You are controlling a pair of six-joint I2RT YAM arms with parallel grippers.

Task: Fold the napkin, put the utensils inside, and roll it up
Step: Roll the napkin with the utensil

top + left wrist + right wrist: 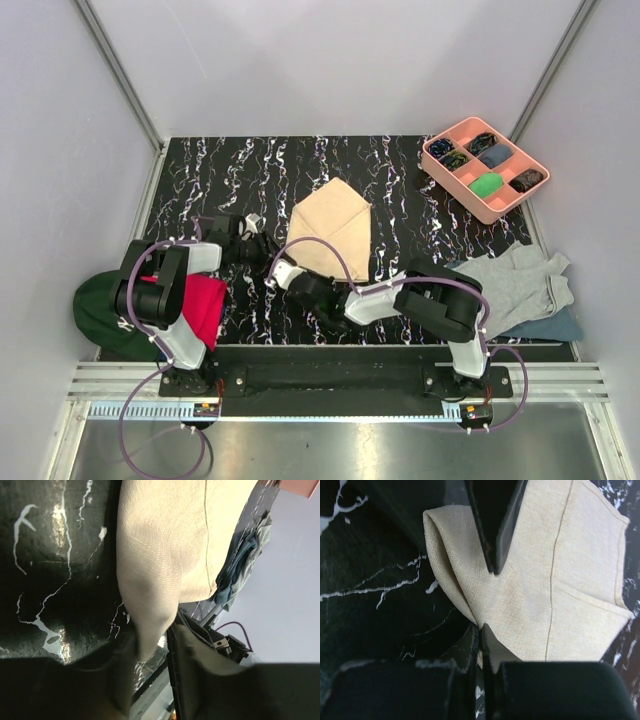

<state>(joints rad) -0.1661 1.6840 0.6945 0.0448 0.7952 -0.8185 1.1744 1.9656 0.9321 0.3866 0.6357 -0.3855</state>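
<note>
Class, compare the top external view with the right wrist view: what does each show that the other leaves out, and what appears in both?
Only the top external view shows the pink tray, red cloth, green cap, grey cloth and left gripper. Only the right wrist view shows the napkin's weave and a fold of it pinched by the right gripper. Both show the napkin on the marbled table.

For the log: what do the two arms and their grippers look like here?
Both arms are built of black links with silver-grey housings. The left arm and right arm each carry a thin purple cable looping along them. The left gripper and right gripper show white parts; the fingers are flat and black.
</note>
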